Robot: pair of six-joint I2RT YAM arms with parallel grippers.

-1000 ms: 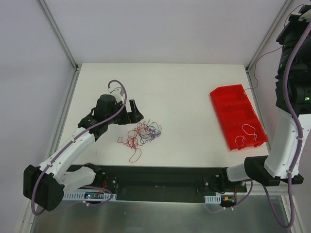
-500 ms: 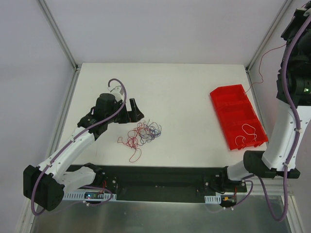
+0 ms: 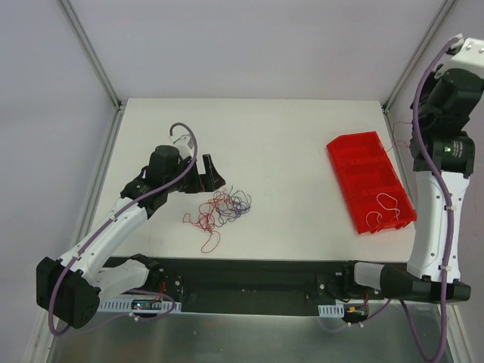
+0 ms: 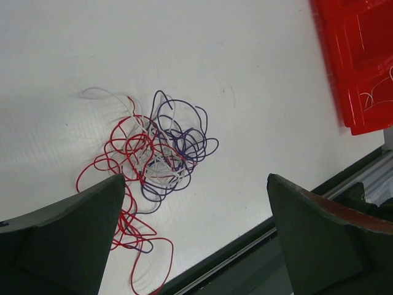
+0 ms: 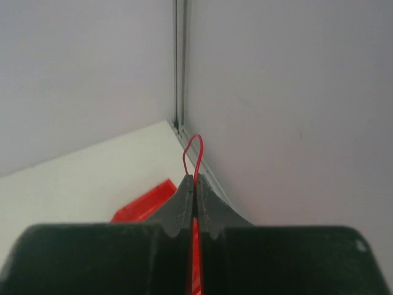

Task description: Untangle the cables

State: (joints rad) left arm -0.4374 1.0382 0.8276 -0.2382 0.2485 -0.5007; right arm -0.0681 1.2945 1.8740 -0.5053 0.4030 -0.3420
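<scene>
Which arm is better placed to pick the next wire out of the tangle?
Left. The left gripper is open and hovers right beside the tangle of wires. The right gripper is shut on a red wire and is raised high by the right wall, past the red tray.

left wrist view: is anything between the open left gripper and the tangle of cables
Nothing visible does. The left gripper hangs open, and the tangle of cables lies in plain sight ahead of it on the table; the red tray sits well off to the side.
</scene>
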